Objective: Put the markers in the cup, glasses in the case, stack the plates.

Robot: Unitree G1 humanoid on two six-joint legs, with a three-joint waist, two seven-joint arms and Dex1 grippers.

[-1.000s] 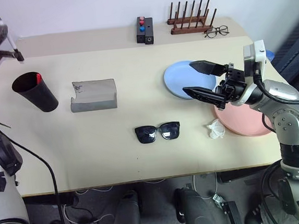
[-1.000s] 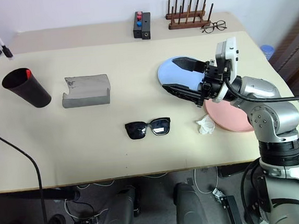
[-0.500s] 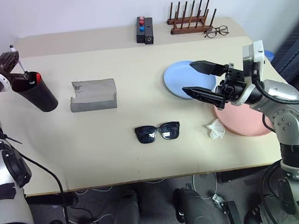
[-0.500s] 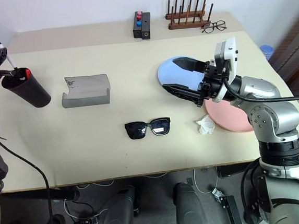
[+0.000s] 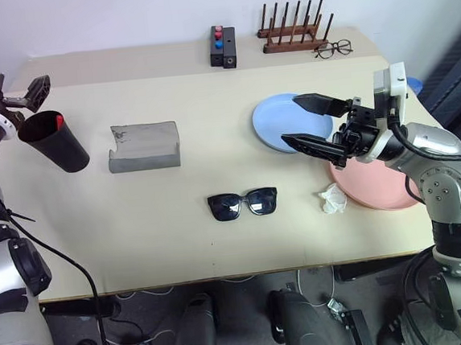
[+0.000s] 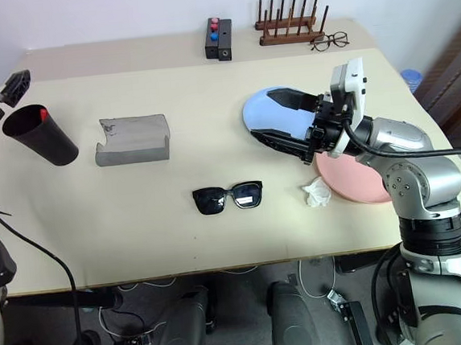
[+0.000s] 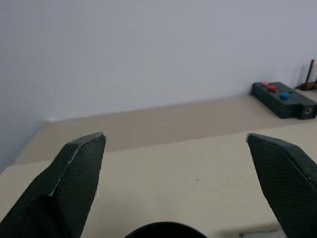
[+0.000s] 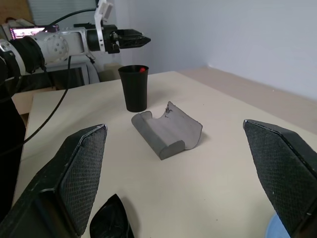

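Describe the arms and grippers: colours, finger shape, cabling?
Both arms are silver-grey metal with rounded joint housings and black cables running along them. The right gripper has two flat black tapered fingers with a mesh-textured inner face, on a black mount with a white block above. The left gripper looks the same.

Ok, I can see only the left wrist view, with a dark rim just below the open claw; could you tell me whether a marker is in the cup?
Observer: Yes, a red marker cap shows inside the cup, by its rim.
Operator: Thank you. Where are the sunglasses, please?
Observer: The sunglasses lie on the table, nearer the robot than the grey case and apart from it.
Operator: And are the plates stacked?
Observer: No. The blue plate and pink plate lie side by side, and the open right claw hovers over them.
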